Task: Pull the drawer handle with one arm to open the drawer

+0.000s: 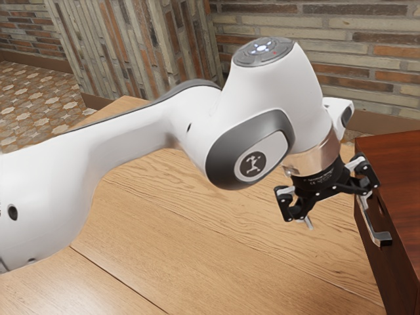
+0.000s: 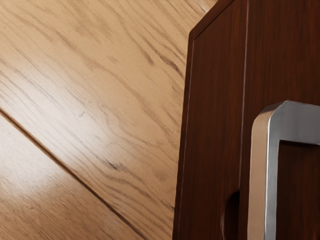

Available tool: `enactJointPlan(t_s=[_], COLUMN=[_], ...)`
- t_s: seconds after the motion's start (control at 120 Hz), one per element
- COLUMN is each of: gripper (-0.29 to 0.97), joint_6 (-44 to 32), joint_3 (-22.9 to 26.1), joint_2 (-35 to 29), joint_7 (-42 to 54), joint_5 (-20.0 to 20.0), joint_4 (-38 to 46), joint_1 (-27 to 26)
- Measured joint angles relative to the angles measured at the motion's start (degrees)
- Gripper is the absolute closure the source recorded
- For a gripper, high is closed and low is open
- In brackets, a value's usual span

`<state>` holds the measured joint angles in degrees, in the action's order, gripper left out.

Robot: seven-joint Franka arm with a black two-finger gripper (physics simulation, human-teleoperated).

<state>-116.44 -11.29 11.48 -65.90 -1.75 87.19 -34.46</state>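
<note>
A dark brown wooden drawer cabinet (image 1: 397, 177) stands on the table at the exterior view's right. A silver bar handle (image 1: 374, 223) is mounted on its front face. My black gripper (image 1: 336, 205) hangs just to the left of that face, level with the handle's upper end. It is open, fingers spread wide, with nothing between them. One finger (image 1: 366, 178) is close to the handle's top; I cannot tell if it touches. In the wrist view the handle (image 2: 264, 170) and the drawer front (image 2: 212, 125) lie just ahead of my hand.
The light wooden table (image 1: 197, 243) stretches out under and behind my arm. A brick wall (image 1: 367, 46) runs along the back. My white arm (image 1: 131, 151) crosses the scene from the exterior view's left.
</note>
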Motion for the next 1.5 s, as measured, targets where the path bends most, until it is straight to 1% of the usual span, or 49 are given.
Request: enactJointPlan(t_s=[0.4, 0.658, 0.958, 1.3, 1.5], gripper=[0.01, 0.18, 0.26, 0.29, 0.29], joint_6=[-2.0, -2.8, -3.4, -3.6, -3.6], joint_3=[0.0, 0.1, 0.1, 0.0, 0.0], joint_2=[0.9, 1.4, 1.4, -1.1, -4.1], joint_7=[0.9, 1.2, 1.4, 1.5, 1.4], joint_5=[-0.3, -1.1, -1.8, -1.7, -1.5], joint_4=[0.1, 0.3, 1.0, 4.5, 7.8], joint_1=[-0.1, -0.5, -0.3, -0.1, 0.0])
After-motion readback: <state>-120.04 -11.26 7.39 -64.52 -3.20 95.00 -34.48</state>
